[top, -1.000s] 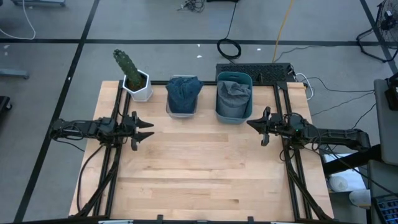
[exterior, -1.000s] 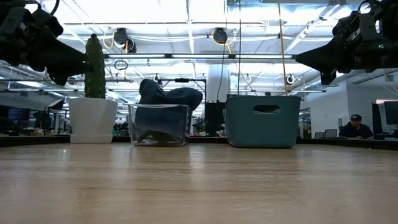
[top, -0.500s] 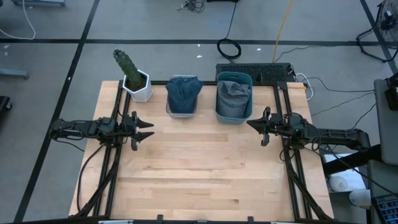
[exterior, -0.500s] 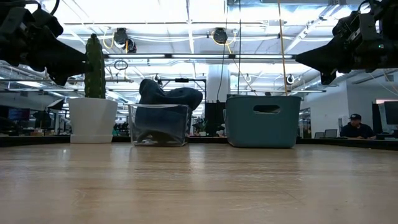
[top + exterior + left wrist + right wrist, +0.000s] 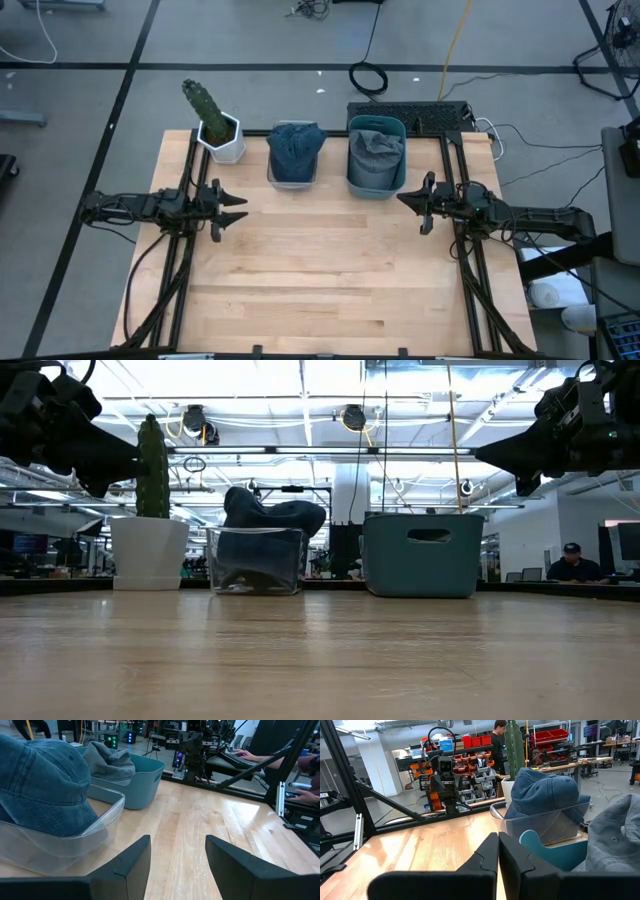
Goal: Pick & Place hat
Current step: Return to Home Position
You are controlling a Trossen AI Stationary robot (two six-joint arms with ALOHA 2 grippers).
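A blue denim hat (image 5: 295, 150) (image 5: 40, 785) (image 5: 545, 790) sits in a clear bin (image 5: 293, 178) at the table's far edge. A grey hat (image 5: 376, 150) (image 5: 107, 762) (image 5: 620, 830) lies in the teal bin (image 5: 376, 185) (image 5: 423, 555) to its right. My left gripper (image 5: 235, 210) (image 5: 175, 865) hovers open above the table's left side, pointing toward the right, with nothing between its fingers. My right gripper (image 5: 405, 200) (image 5: 497, 855) hovers shut above the right side, pointing left, and holds nothing.
A cactus in a white pot (image 5: 220, 130) (image 5: 150, 520) stands at the far left corner, beside the clear bin. The wooden table top (image 5: 320, 270) stretches between the arms and toward the near edge. People sit at desks in the room beyond the table (image 5: 572, 565).
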